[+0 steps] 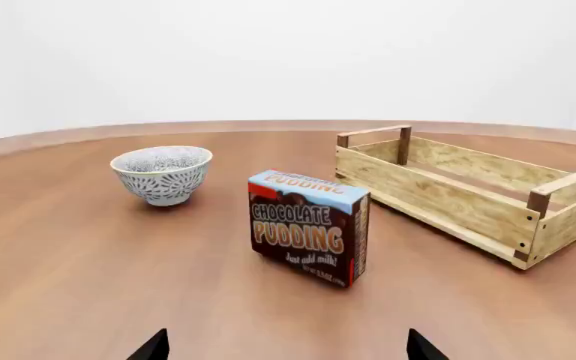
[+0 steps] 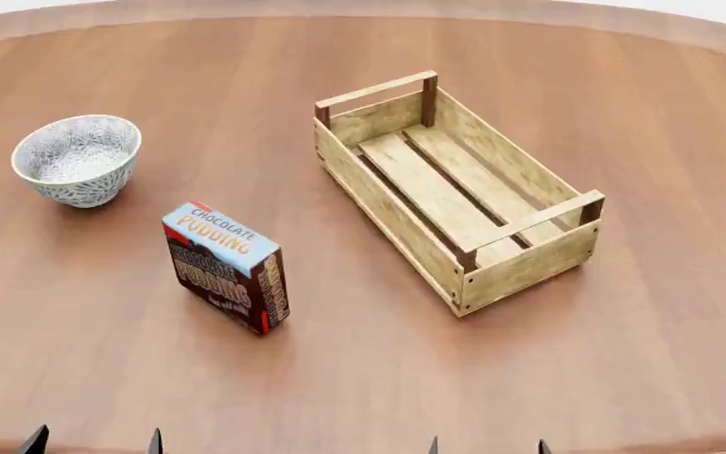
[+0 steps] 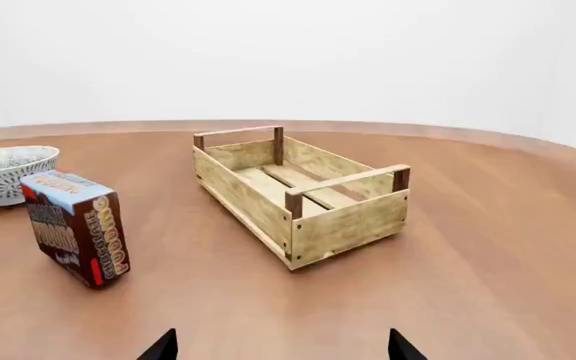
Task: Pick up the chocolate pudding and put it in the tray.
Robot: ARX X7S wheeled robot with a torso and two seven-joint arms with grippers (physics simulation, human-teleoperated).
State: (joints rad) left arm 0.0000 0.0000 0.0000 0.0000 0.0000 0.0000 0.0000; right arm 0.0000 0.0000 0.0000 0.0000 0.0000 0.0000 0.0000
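The chocolate pudding [image 2: 226, 267] stands on its edge on the wooden table, light-blue top up, brown printed face forward. It also shows in the left wrist view [image 1: 308, 225] and in the right wrist view [image 3: 76, 227]. The tray [image 2: 452, 184], a light-wood slatted crate, lies empty to its right; it also shows in the left wrist view [image 1: 473, 191] and the right wrist view [image 3: 298, 191]. My left gripper [image 2: 95, 443] is open at the near table edge, short of the pudding. My right gripper [image 2: 487, 446] is open at the near edge, short of the tray. Only the black fingertips [image 1: 153, 346] show.
A round patterned grey-white bowl [image 2: 78, 159] stands behind and left of the pudding, also in the left wrist view [image 1: 163, 174]. The round brown table [image 2: 665, 312] curves away at the back, with a white wall beyond.
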